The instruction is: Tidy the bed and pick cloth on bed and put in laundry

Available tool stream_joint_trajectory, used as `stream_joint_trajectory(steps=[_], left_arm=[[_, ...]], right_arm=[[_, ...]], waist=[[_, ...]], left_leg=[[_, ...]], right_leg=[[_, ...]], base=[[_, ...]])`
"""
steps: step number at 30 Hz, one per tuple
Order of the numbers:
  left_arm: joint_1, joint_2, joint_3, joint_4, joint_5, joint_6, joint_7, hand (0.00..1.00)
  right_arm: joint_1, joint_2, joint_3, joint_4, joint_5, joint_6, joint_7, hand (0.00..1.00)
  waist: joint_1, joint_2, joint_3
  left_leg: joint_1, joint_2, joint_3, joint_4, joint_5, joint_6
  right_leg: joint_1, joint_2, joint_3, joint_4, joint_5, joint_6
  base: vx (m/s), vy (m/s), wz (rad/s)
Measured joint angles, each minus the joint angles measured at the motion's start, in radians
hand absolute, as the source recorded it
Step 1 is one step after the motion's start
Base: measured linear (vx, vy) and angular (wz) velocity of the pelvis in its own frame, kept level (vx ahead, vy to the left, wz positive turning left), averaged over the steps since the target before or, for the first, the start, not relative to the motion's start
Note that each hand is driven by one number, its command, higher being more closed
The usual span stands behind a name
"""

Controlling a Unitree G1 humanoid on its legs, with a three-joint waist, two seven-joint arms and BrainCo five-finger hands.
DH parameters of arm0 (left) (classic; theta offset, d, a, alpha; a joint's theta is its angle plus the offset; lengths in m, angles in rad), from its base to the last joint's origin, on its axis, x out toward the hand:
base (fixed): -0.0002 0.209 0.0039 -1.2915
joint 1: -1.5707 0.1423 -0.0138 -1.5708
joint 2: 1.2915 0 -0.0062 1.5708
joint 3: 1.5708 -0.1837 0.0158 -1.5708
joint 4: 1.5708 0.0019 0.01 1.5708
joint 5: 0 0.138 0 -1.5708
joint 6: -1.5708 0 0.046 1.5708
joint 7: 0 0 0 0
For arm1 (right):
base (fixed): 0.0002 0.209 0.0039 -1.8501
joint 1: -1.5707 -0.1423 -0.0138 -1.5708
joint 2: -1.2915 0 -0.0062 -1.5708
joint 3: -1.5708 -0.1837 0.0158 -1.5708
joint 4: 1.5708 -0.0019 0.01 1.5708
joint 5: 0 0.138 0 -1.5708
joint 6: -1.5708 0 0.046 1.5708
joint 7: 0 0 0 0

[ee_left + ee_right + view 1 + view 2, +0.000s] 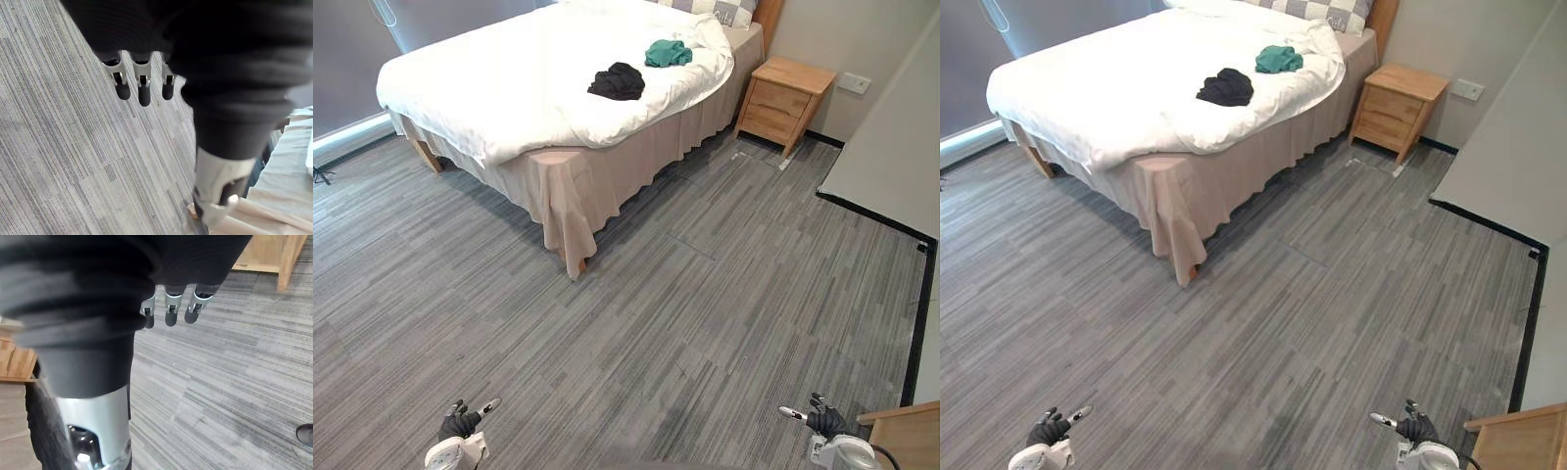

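Black cloth [617,81] and green cloth [667,53] are lying on the far bed [489,83]. Left hand [460,424] and right hand [823,421] are hanging near, fingers straight, holding nothing.

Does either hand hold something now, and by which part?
Nothing is held. Left hand and right hand are open above the floor; black cloth and green cloth lie on the bed.

No writing can be read.
The one possible bit of print is a small dark mark on the checked pillow [1337,14], at the head of the bed [1116,93] near the top edge of the frame, right of centre. It is too small to make out as letters or numbers.
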Motion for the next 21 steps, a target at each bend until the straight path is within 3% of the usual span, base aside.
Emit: stream_joint_trajectory(steps=[9,11,12,13,14,16,19,21], left_arm=[[0.008,-0.037,-0.039,0.0,0.01,-0.006,-0.002,0.0],[-0.002,-0.036,-0.054,-0.003,0.01,-0.006,-0.001,0.0],[-0.011,-0.03,-0.075,-0.008,0.009,-0.006,0.001,0.0],[-0.017,-0.029,-0.081,-0.012,0.009,-0.006,0.0,0.0],[-0.021,-0.028,-0.081,-0.013,0.008,-0.006,0.001,0.0],[-0.021,-0.006,-0.084,-0.015,0.007,-0.007,0.001,0.0],[-0.005,0.019,-0.086,-0.014,0.008,-0.002,-0.002,0.0],[-0.005,0.019,-0.086,-0.008,0.009,0.002,-0.009,0.0]], right_arm=[[0.01,0.004,0.01,0.003,-0.041,0.039,0.031,0.0],[0.004,0.004,0.022,0.003,-0.039,0.044,0.037,0.0],[-0.003,0.009,0.035,0.002,-0.038,0.046,0.037,0.0],[-0.007,0.014,0.038,0.003,-0.038,0.047,0.036,0.0],[-0.006,0.022,0.038,0.003,-0.037,0.049,0.033,0.0],[0.005,0.061,0.038,0.004,-0.036,0.049,0.02,0.0],[0.017,0.086,0.037,0.043,-0.03,0.056,0.019,0.0],[0.02,0.08,0.037,0.046,-0.017,0.06,0.019,0.0]], waist=[[0.0,0.001,0.002],[0.0,0.008,0.029],[0.001,0.004,0.062],[0.002,0.001,0.078],[0.002,-0.004,0.086],[-0.005,-0.025,0.106],[-0.007,-0.043,0.118],[-0.012,-0.024,0.129]], left_leg=[[0.004,-0.002,0.011,0.002,-0.003,0.004],[0.007,0.001,0.012,0.024,-0.014,0.021],[0.012,-0.006,0.013,0.057,-0.032,0.037],[0.018,-0.01,0.013,0.072,-0.045,0.05],[0.022,-0.015,0.015,0.081,-0.054,0.054],[0.055,-0.025,0.012,0.087,-0.091,0.075],[0.07,-0.017,-0.009,0.116,-0.152,0.082],[0.071,0.034,-0.025,0.141,-0.183,0.063]], right_leg=[[-0.011,-0.003,0.008,0.02,0.0,-0.002],[-0.064,-0.017,0.007,0.158,-0.054,0.001],[-0.135,-0.05,0.001,0.348,-0.112,0.028],[-0.181,-0.074,-0.005,0.469,-0.13,0.05],[-0.216,-0.093,-0.01,0.555,-0.134,0.054],[-0.293,-0.149,-0.052,0.768,-0.131,0.027],[-0.319,-0.146,-0.038,0.797,-0.2,0.051],[-0.354,-0.11,-0.05,0.675,-0.205,0.027]], base=[[0.0,-0.036,-0.06],[-0.04,-0.009,-0.06],[-0.08,0.006,0.01],[-0.09,0.012,0.07],[-0.06,0.02,0.11],[-0.05,0.006,0.13],[-0.01,-0.079,0.1],[0.05,-0.109,0.17]])
